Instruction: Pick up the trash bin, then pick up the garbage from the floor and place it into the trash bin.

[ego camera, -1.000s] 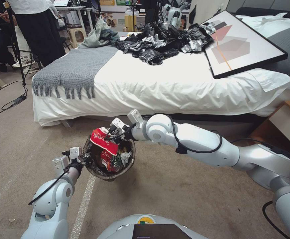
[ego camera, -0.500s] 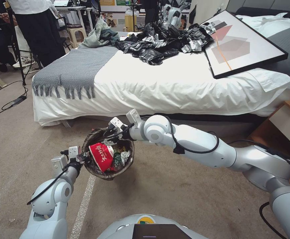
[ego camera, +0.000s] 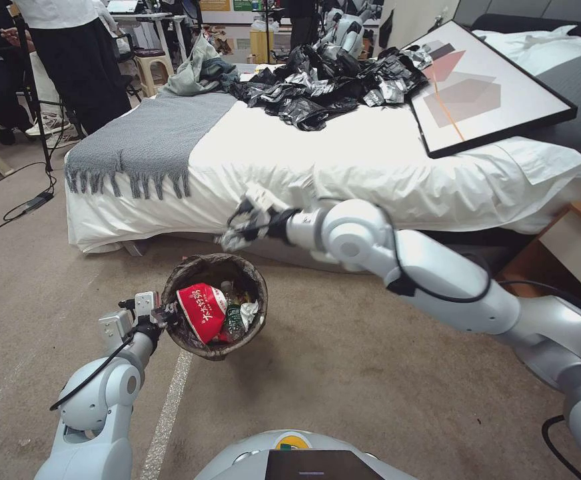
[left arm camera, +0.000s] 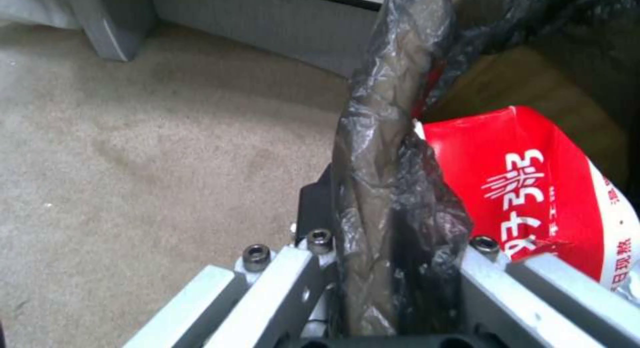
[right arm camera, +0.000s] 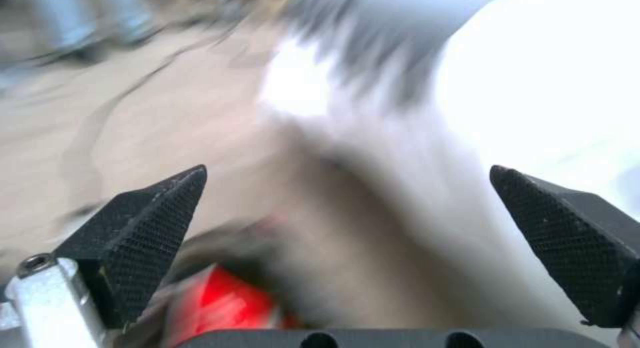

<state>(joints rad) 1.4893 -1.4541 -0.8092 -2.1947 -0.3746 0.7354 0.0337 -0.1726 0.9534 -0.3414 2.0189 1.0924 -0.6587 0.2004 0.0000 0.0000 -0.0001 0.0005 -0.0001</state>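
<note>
The trash bin [ego camera: 214, 313], gripped at its rim by the left tool [ego camera: 162, 315], holds a red snack bag [ego camera: 202, 311] and a bottle [ego camera: 234, 323], while the right tool [ego camera: 237, 233] is open above the bin, near the bed [ego camera: 344, 167].

Crinkled glossy plastic liner [left arm camera: 383, 188], rough matt carpet [ego camera: 344, 373].

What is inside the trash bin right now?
The trash bin, held at its rim by the left gripper, holds a red-and-white snack bag, a green-labelled bottle and white tissue. Anything beneath them is covered. The right gripper is open above it.
</note>
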